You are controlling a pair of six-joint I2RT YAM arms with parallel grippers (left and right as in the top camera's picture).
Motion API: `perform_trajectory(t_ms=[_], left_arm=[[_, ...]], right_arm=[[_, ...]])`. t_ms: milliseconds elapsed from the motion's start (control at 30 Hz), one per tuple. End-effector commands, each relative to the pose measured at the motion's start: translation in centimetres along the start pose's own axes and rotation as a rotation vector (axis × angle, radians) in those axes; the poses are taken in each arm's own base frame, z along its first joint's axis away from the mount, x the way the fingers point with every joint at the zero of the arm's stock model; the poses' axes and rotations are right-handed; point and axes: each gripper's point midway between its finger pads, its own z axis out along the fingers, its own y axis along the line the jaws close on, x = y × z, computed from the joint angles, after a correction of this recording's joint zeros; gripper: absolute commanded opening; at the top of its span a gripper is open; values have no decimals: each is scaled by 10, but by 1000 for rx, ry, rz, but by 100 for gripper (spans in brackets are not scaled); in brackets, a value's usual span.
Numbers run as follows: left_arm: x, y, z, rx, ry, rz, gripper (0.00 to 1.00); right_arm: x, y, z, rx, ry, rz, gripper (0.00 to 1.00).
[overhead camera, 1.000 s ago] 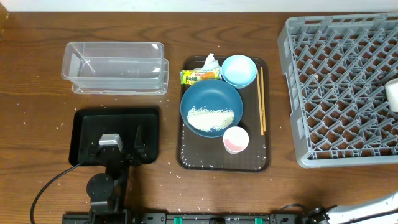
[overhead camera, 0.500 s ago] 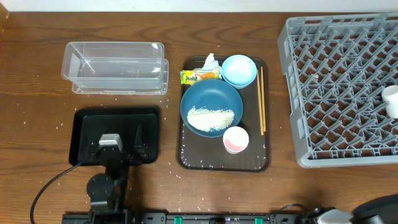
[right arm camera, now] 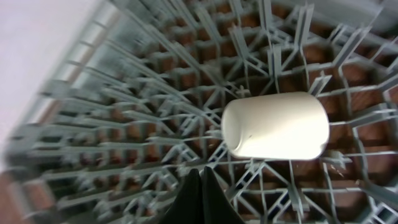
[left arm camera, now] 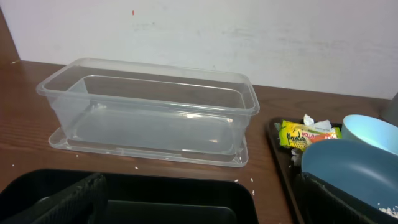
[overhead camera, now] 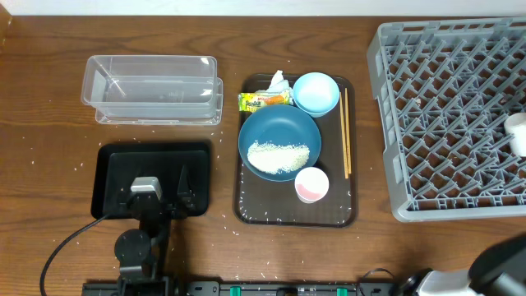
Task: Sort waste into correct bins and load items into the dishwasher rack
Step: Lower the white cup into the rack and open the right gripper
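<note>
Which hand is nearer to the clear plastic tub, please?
Left. The left hand is over the black tray, next to the clear tub; the right hand is far across the table, above the grey rack.

orange print on the snack wrapper [left arm camera: 309,135] reads roughly "panda"; rest blurred.

Left arm [overhead camera: 138,247]: matte black, round joint housing, grey block [overhead camera: 145,185] at wrist, black cable [overhead camera: 59,247] looping off. Right gripper [right arm camera: 200,198]: black tapered fingers. Right arm [overhead camera: 497,267]: black, white segment.
</note>
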Motion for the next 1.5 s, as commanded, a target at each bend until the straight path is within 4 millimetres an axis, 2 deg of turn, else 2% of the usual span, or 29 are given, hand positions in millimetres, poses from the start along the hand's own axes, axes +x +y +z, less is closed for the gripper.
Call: perform_trajectory(t_ms=[0,133,200,467,767,933,1067,1167,1333,1467], left_arm=[[16,1,2,0,39,8,98],[16,1,2,0,39,8,98],[16,1,2,-1,39,8,98],[16,1,2,0,39,8,98],[16,1,2,-1,39,8,98],[16,1,2,0,39,8,98],[16,1,2,-1,39,8,98],[16,1,2,0,39,8,98],[16,1,2,0,39,8,98],[16,1,2,0,39,8,98]], right_arm=[[9,-17,31,81,43,2,1],[23,-10,55,0,110,-62,1],[27,-10,60,-14,130,-60,1],[25,-10,65,-16,121,-78,1],[33,-21,82,17,147,-71,1],[29,-27,82,49,130,-73,1],[24,-32,74,93,111,-68,1],[14,-41,59,169,65,-33,1],[-5,-52,19,289,-37,9,1],[-18,-44,-10,284,-104,10,1]])
